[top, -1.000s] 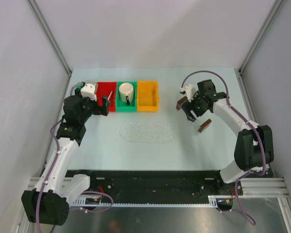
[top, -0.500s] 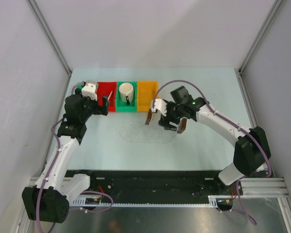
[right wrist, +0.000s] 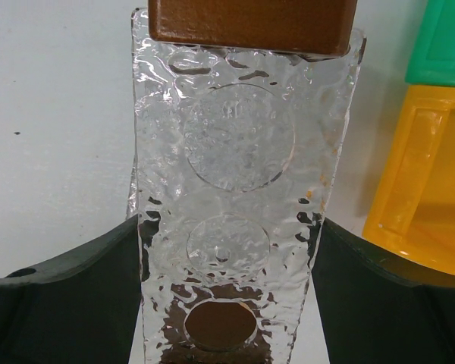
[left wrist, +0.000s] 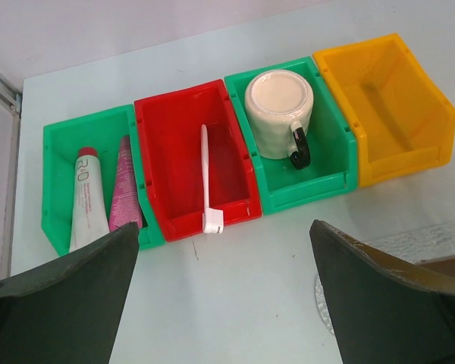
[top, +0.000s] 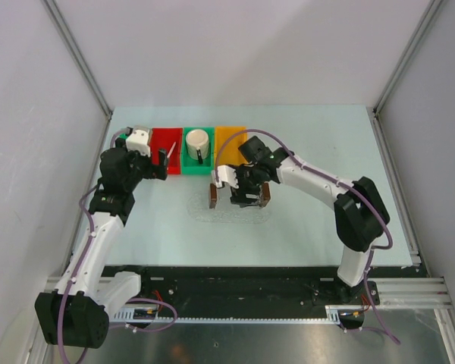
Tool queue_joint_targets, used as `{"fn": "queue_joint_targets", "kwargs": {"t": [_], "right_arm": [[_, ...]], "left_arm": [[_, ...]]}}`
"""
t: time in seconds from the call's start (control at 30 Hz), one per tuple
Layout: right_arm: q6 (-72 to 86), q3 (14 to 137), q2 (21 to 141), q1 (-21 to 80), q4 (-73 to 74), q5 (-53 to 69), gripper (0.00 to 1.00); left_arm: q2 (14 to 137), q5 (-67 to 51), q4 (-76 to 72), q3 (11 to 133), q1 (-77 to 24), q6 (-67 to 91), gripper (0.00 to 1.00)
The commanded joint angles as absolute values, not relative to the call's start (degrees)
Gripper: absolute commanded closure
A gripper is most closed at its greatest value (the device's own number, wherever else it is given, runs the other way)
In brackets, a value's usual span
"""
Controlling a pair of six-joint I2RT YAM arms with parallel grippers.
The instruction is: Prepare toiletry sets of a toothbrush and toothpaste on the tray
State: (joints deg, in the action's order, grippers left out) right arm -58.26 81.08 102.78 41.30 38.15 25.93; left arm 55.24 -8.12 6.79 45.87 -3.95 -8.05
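The clear textured tray [right wrist: 243, 152] with a dark brown block [right wrist: 252, 23] at each short end sits between the jaws of my right gripper [right wrist: 227, 296], which is shut on its long sides. From above, the tray [top: 239, 193] hangs over the oval mat [top: 205, 210]. The white toothbrush [left wrist: 205, 178] lies in the red bin [left wrist: 174, 129], its head over the front rim. The pink toothpaste [left wrist: 123, 186] lies in the leftmost green bin [left wrist: 57, 144] beside a white tube [left wrist: 87, 197]. My left gripper [left wrist: 226, 299] is open and holds nothing, just in front of the red bin.
A white mug [left wrist: 280, 114] lies in the second green bin [left wrist: 334, 144]. An empty orange bin [left wrist: 387, 106] ends the row and shows close beside the tray in the right wrist view. Grey walls enclose the table on both sides.
My right arm has carried the tray from the table's right side leftward to over the oval mat. The left arm has hardly moved.
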Motion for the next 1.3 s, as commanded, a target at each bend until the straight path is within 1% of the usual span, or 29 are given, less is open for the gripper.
{"fn": "queue_joint_targets", "kwargs": {"t": [0.0, 0.17, 0.77, 1.27], "right_arm": [[-58.6, 87.8, 105.7, 41.8, 40.9, 26.2, 0.73], [-57.1, 92.8, 110.1, 41.9, 47.0, 25.0, 0.73], [-48.4, 89.3, 111.3, 42.9, 43.9, 20.4, 0.72], [-46.9, 87.1, 112.2, 43.9, 42.0, 20.3, 0.71]], "left_arm": [[54.1, -9.1, 6.1, 47.5, -3.3, -11.5, 0.00], [54.0, -9.5, 6.2, 47.6, -3.3, -11.5, 0.00], [53.0, -11.0, 6.0, 47.2, -3.3, -11.2, 0.00], [52.5, -11.9, 6.1, 46.7, -3.3, -11.2, 0.00]]}}
